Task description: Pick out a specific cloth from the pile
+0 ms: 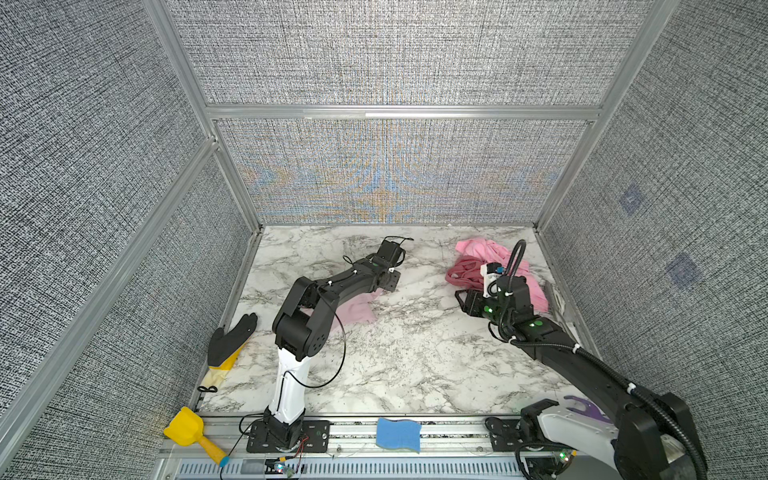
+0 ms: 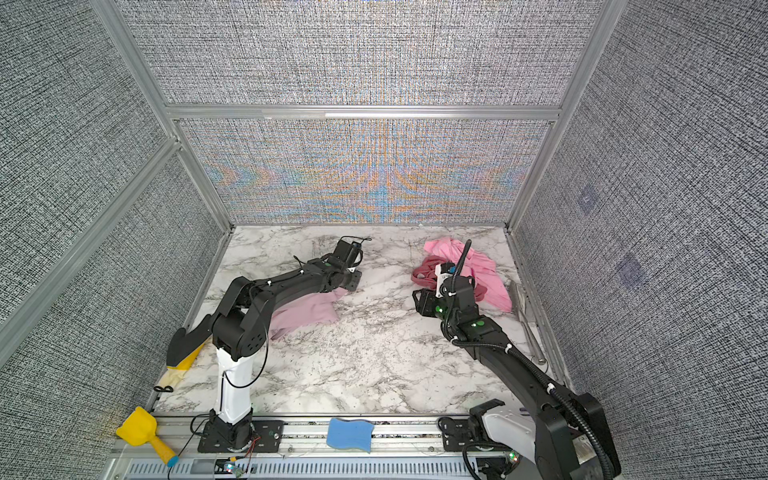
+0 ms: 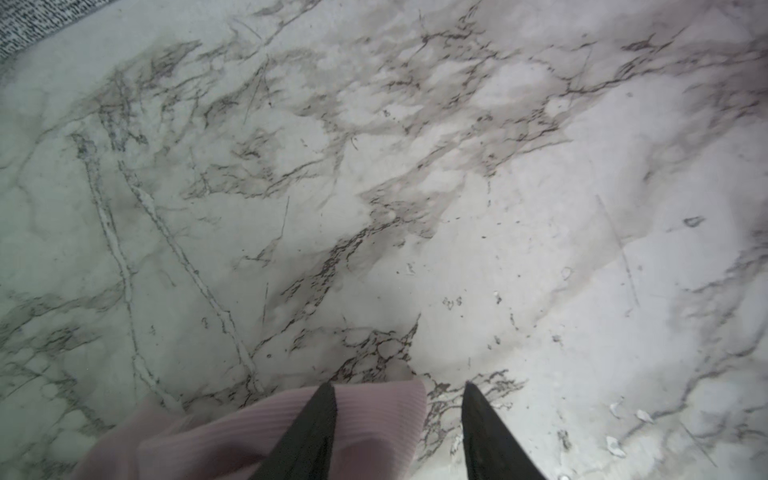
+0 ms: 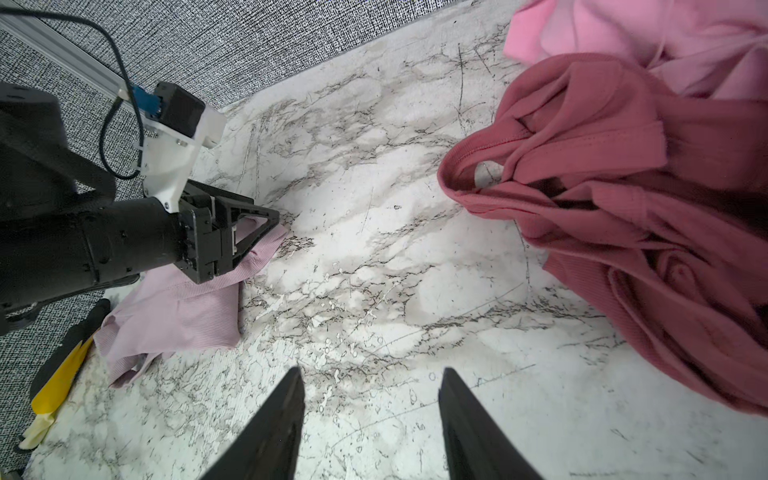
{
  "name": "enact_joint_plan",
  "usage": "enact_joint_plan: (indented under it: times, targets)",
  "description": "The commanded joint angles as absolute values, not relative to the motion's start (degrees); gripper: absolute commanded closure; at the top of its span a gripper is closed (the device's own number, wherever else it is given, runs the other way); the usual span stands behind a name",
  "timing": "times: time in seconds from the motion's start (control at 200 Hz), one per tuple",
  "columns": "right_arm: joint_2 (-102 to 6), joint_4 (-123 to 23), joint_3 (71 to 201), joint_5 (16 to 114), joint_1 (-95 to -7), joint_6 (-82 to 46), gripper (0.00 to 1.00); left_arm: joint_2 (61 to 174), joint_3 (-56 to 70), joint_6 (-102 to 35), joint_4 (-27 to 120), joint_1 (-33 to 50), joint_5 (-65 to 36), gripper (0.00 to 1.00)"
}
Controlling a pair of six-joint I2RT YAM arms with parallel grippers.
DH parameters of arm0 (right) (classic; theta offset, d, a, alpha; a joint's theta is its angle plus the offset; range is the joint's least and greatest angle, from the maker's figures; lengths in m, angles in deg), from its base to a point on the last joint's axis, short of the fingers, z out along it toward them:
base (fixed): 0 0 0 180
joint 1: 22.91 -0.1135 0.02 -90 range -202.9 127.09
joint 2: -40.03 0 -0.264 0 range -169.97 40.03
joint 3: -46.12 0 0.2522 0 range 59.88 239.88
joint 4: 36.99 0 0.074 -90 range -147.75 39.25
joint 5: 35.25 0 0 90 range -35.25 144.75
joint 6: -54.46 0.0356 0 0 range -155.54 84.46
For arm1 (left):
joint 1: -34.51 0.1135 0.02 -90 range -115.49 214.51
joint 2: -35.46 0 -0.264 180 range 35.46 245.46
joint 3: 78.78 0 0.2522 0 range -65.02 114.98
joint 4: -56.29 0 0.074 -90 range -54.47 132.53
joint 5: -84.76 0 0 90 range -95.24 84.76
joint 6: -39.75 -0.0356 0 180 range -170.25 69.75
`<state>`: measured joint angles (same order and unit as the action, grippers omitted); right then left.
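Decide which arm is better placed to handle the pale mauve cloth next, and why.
Likely left: the left gripper stands open at the pale mauve cloth; the right gripper hangs open over bare table.

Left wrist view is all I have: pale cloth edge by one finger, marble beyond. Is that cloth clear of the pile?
Observer: Yes. The cloth lies alone on the left of the table; the pile sits apart near the far right corner.
Operator: What's in the pile?
Observer: A bright pink cloth with a dark rose-red cloth bunched against it.
Operator: Right arm holding anything?
Observer: No. The right gripper is open and empty, over bare table beside the pile.
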<state>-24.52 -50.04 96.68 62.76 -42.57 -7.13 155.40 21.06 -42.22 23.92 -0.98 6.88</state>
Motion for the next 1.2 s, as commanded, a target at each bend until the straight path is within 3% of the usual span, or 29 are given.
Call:
enact_joint_plan:
  times: [0.0, 0.235, 0.415, 0.47, 0.555, 1.191]
  targets:
    - [-24.99, -48.29, 97.14, 63.44, -42.64, -6.53, 0.46, 156.23, 21.37, -41.29, 21.68, -0.94, 10.34, 0.47]
    - [-26.50, -48.56, 97.67, 63.80, -42.60, -6.75, 0.46, 157.85, 20.52, -41.02, 21.24, -1.09, 10.99, 0.47]
    - [-27.03, -47.84, 97.52, 63.63, -42.62, -6.40, 0.46, 158.14, 19.44, -40.76, 21.62, -1.18, 10.67, 0.55]
    - [-27.18, -47.85, 97.69, 63.55, -42.60, -6.44, 0.46, 158.31, 19.44, -40.65, 21.45, -1.23, 10.83, 0.65]
    - [-27.21, -47.85, 97.85, 63.01, -42.60, -6.36, 0.46, 158.51, 19.53, -40.76, 21.18, -1.19, 11.77, 1.00]
    - [-28.57, -47.04, 100.29, 62.61, -42.60, -6.59, 0.46, 149.69, 30.92, -41.80, 27.86, -0.96, 8.56, 1.00]
